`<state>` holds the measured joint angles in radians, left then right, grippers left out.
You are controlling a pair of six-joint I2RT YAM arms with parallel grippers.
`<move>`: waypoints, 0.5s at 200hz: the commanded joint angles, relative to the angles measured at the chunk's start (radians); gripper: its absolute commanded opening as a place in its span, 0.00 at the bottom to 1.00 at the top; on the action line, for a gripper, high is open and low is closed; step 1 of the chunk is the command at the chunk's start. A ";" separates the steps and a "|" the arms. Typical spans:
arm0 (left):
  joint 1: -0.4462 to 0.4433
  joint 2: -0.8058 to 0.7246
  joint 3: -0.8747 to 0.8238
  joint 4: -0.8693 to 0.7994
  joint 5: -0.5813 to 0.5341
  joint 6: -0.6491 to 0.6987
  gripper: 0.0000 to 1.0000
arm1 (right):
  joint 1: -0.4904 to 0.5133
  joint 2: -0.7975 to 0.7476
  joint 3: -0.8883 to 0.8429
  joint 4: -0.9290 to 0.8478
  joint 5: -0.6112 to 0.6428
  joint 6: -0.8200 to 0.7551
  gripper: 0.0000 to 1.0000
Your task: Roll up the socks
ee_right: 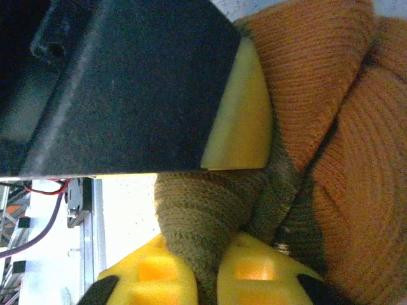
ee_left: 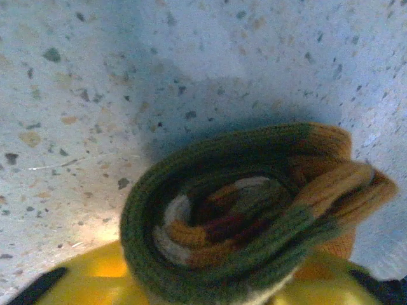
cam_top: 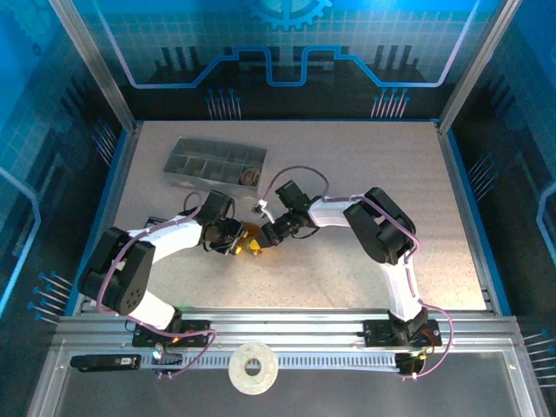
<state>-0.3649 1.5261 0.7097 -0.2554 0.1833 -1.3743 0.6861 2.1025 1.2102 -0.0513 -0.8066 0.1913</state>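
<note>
**Top view.**
- Speckled table, pale, framed by blue walls.
- Grey tray with compartments, at the far left of the table. A small brown bundle sits in its right end compartment, too small to make out.
- Left gripper and right gripper meet tip to tip near the middle of the table, just in front of the tray.
- Green sock, seen here as a small orange and yellow lump between the two grippers, low over the table.
- White roll of tape lies on the near rail, between the arm bases.

**Left wrist view.**
- Green sock, rolled into a flat coil: olive outer wrap, cream, orange and dark red bands spiralling inside, mustard-orange toe bulging at the right.
- Left gripper: its yellow fingers show at the lower edge on either side of the roll, closing in on it but not yet grasping it.
- Table surface lies behind, with the roll's shadow on it.

**Right wrist view.**
- Right gripper: two yellow fingers, clenched on a fold of olive fabric squeezed into the narrow gap between them.
- Green sock: its orange ribbed part takes up the right side, with the olive part running down into the pinch.
- Black finger of the left gripper, its yellow pad touching the sock from above.
</note>
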 commanded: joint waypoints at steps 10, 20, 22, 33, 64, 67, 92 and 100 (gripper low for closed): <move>-0.009 0.053 -0.036 -0.241 -0.047 0.021 0.24 | 0.035 -0.151 -0.176 -0.005 0.198 -0.076 0.29; -0.011 0.033 -0.016 -0.330 -0.058 0.021 0.23 | 0.058 -0.247 -0.244 0.065 0.300 -0.128 0.34; -0.011 0.028 -0.011 -0.346 -0.062 0.021 0.23 | 0.066 -0.268 -0.257 0.077 0.329 -0.143 0.35; -0.012 -0.003 0.006 -0.418 -0.076 0.023 0.22 | 0.116 -0.382 -0.366 0.189 0.475 -0.227 0.44; -0.015 -0.060 0.027 -0.525 -0.074 0.008 0.16 | 0.306 -0.541 -0.559 0.462 0.868 -0.519 0.68; -0.016 -0.061 0.026 -0.526 -0.070 0.007 0.16 | 0.323 -0.541 -0.553 0.458 0.902 -0.536 0.69; -0.020 -0.049 0.021 -0.510 -0.033 -0.016 0.17 | 0.429 -0.506 -0.516 0.467 1.079 -0.655 0.69; -0.021 -0.037 0.023 -0.505 -0.027 -0.018 0.17 | 0.456 -0.483 -0.504 0.487 1.112 -0.689 0.70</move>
<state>-0.3779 1.4532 0.7460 -0.6086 0.1650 -1.3628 1.0805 1.5757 0.6754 0.3164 0.0319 -0.3031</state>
